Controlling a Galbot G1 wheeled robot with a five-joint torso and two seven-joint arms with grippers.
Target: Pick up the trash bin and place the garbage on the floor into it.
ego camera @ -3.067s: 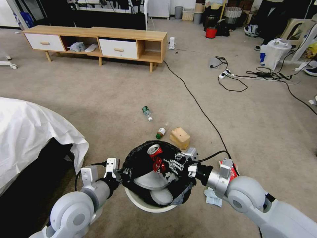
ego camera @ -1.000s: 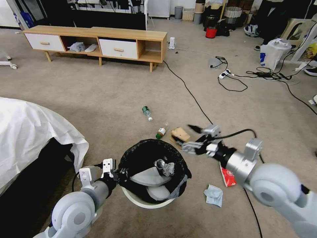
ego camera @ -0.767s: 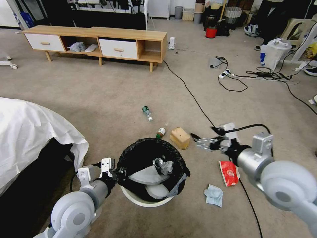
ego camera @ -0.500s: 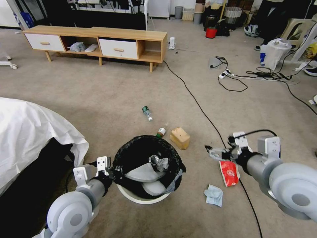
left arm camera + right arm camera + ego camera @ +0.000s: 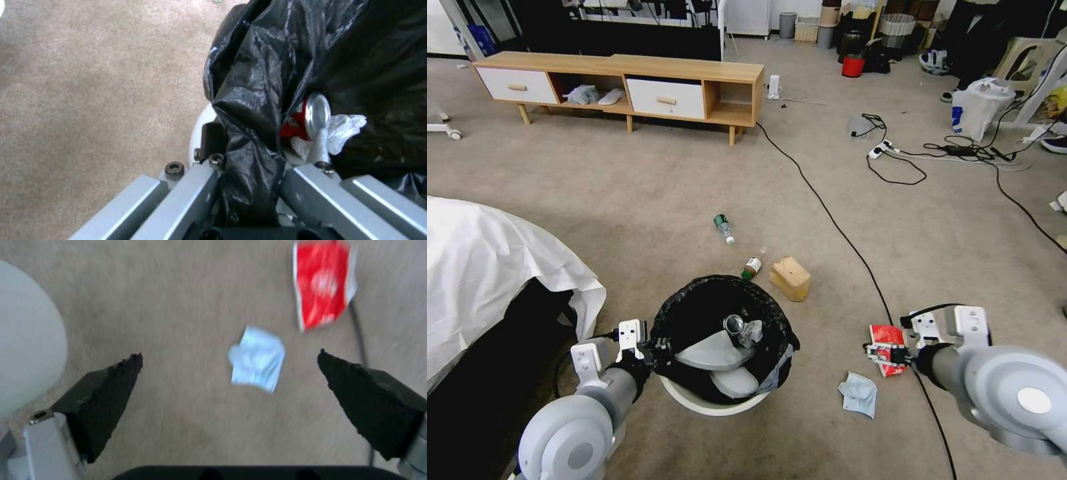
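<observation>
From our head camera we see the beige carpeted floor (image 5: 627, 193) crossed by a black cable (image 5: 834, 227), a wooden cabinet (image 5: 620, 87) beyond, and the trash bin (image 5: 724, 343) at our left. At our left wrist, the left gripper (image 5: 249, 173) pinches the bin's black-bagged rim, a red can (image 5: 307, 120) inside. At our right wrist, the right gripper (image 5: 229, 386) hangs spread above the pale blue face mask, the red snack packet (image 5: 324, 283) nearby.

We are in a lived-in room used as a robot test space: beige carpet (image 5: 627, 200), a low wooden TV cabinet (image 5: 627, 90) with white drawers, a white sheet (image 5: 487, 267) over furniture, loose black cables (image 5: 827, 207), a power strip (image 5: 880, 148), and bags and bins piled along the far wall.
</observation>
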